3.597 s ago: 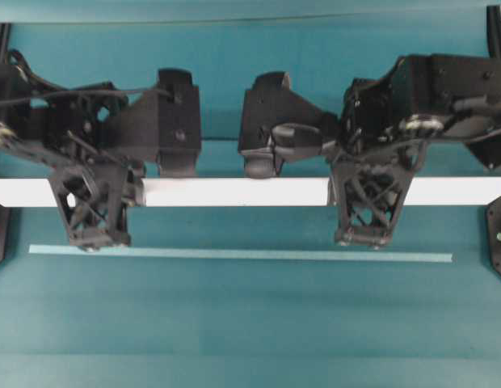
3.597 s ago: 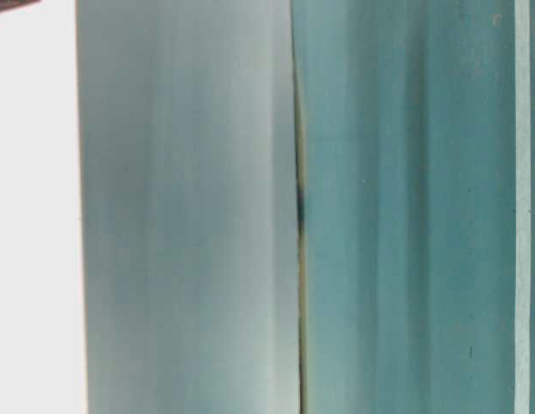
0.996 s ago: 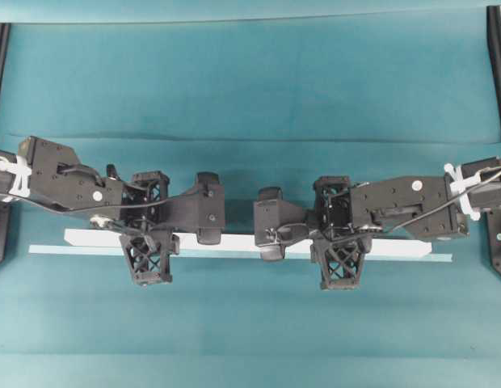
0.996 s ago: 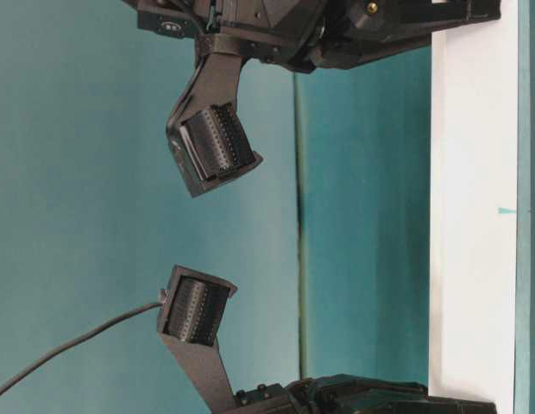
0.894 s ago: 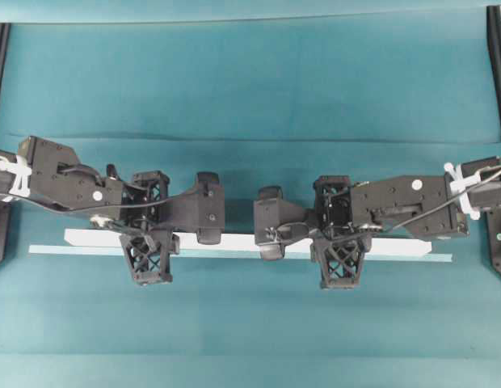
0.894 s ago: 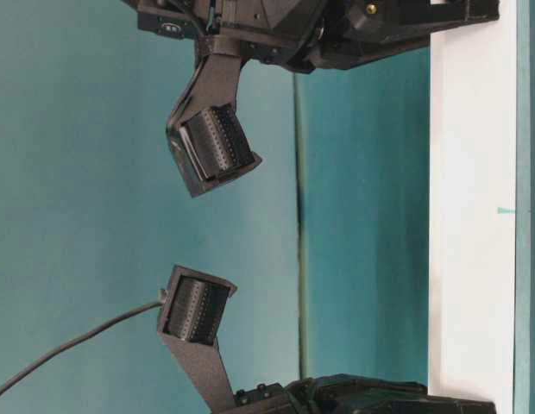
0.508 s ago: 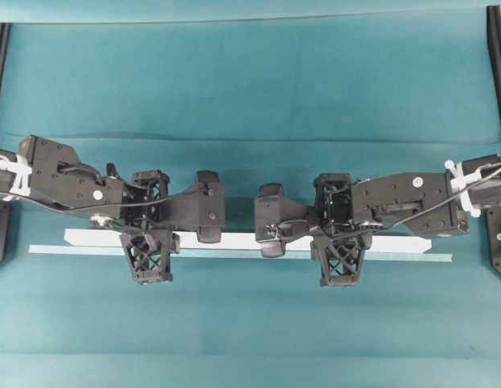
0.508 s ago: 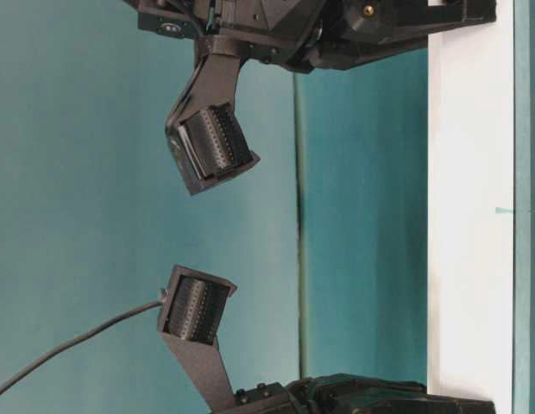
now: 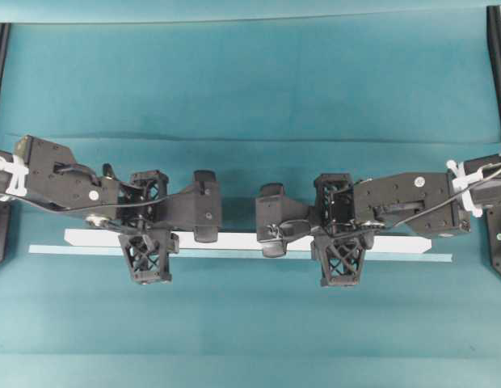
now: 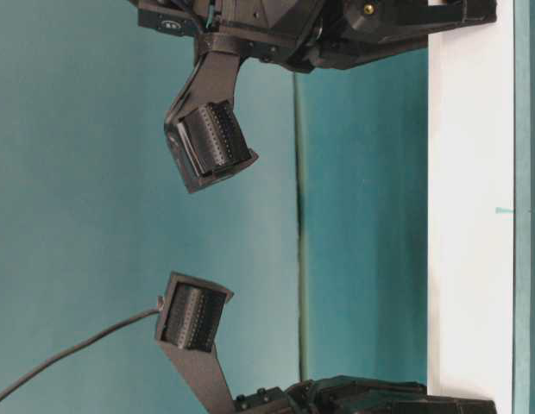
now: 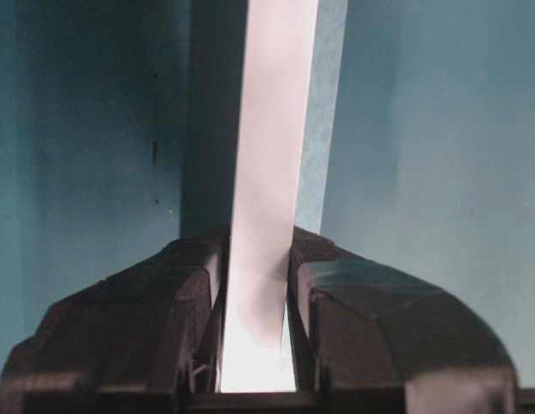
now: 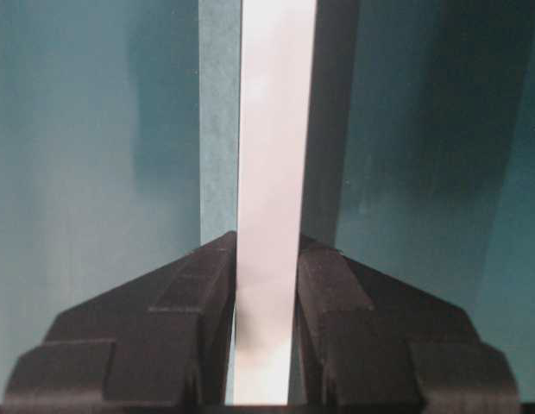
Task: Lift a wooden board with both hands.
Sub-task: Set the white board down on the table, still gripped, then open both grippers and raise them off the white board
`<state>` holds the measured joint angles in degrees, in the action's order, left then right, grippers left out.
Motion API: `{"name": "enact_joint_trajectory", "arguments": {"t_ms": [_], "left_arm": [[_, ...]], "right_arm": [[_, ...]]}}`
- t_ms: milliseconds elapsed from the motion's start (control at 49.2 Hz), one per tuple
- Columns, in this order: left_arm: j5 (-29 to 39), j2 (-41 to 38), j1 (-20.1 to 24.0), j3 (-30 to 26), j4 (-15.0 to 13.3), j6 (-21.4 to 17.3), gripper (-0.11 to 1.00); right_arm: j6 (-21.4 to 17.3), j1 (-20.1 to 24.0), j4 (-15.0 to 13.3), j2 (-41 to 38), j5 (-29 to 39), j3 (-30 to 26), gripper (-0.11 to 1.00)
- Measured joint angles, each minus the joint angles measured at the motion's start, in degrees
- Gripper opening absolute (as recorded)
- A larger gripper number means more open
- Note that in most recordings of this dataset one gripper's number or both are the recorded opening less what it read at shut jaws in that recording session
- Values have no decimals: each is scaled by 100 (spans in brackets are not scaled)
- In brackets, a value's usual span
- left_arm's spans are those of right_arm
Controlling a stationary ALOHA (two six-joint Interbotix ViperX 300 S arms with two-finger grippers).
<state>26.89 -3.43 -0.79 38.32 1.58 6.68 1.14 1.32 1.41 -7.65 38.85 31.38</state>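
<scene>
Best done level: raising both ends together at one pace, so the wooden board (image 9: 242,240) neither tilts nor twists between the two holds. Worth keeping the squeeze steady too, since a smooth flat plank could slide out edgewise.

Nearest in the wrist views, closed on the board's two long edges: left gripper (image 11: 257,332), narrowly parted with the white plank filling the gap, fingers (image 11: 336,302) pressed against it. Likewise the right gripper (image 12: 266,332), clamped on the same board farther along.

Seen from overhead, the board sits just above the thin teal strip (image 9: 412,257), nearly parallel to it, with the left gripper (image 9: 147,238) toward one end and the right (image 9: 341,242) toward the other. Beyond, only the teal cloth (image 9: 250,81).
</scene>
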Motion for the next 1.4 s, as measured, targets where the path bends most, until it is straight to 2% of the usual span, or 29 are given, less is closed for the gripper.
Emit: {"name": "enact_joint_trajectory", "arguments": {"t_ms": [264,325,508,589,914,1219,1402], "left_arm": [[-79,9,-9,53,9,123,19],[-88,0,-9,53,0,149,34],[-132,-62,18,35,0,229,85],[-132,-62,0,35,-9,211,97],[-132,193,-53,35,0,149,97],[-281,1301,-62,53,0,141,96],[-492,1969,-62,114,0,132,96]], "right_arm": [[0,-9,18,9,0,26,23],[0,-9,26,9,-9,26,34],[18,-35,35,26,-88,18,86],[26,-35,35,44,-132,44,94],[0,-35,44,501,-167,70,93],[-9,-62,44,1828,-536,220,93],[-9,-88,44,2672,-984,598,93]]}}
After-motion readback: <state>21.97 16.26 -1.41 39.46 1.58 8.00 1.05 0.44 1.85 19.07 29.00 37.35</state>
